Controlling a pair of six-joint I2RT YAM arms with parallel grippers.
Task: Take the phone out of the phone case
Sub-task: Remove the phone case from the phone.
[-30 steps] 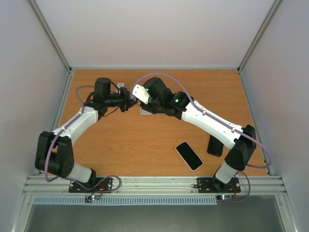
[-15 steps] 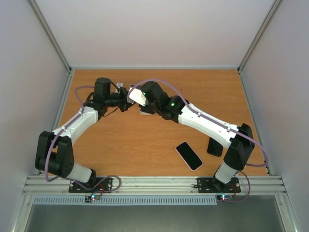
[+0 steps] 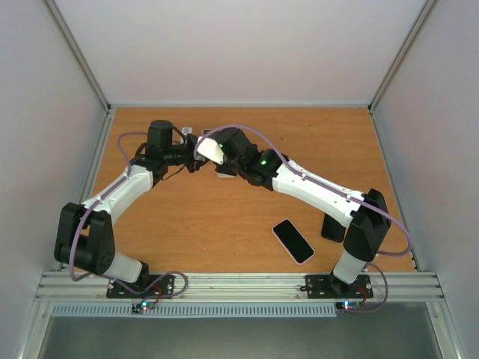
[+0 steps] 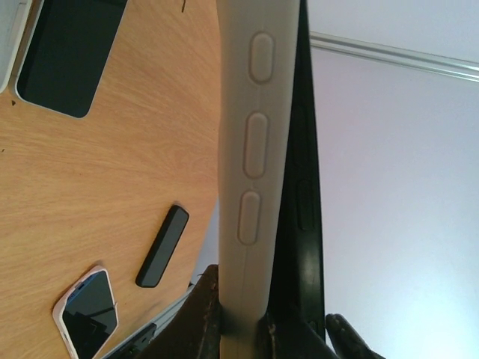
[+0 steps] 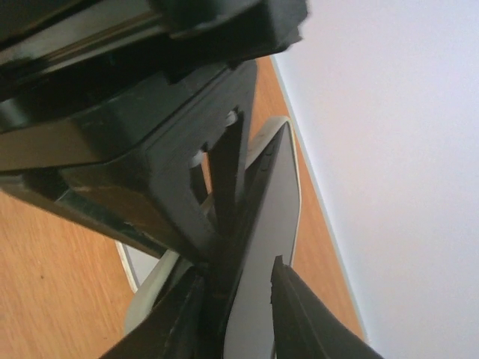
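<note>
Orange table (image 3: pixel 194 217); left-wrist-only: phone case (image 4: pixel 251 149) buttons

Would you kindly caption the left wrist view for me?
Left gripper grips grey phone case edge-on, black phone alongside.

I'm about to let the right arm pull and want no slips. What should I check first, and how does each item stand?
1. The left gripper is clamped on the phone case: ok.
2. An edge of the phone shows beside the phone case, open to a grasp: ok.
3. The right gripper straddles the phone, one finger on either side: ok.
4. Right pads pressed firmly on the phone: cannot tell.
5. The table near the grippers is free of other things: not ok, another phone lies close by.
</note>
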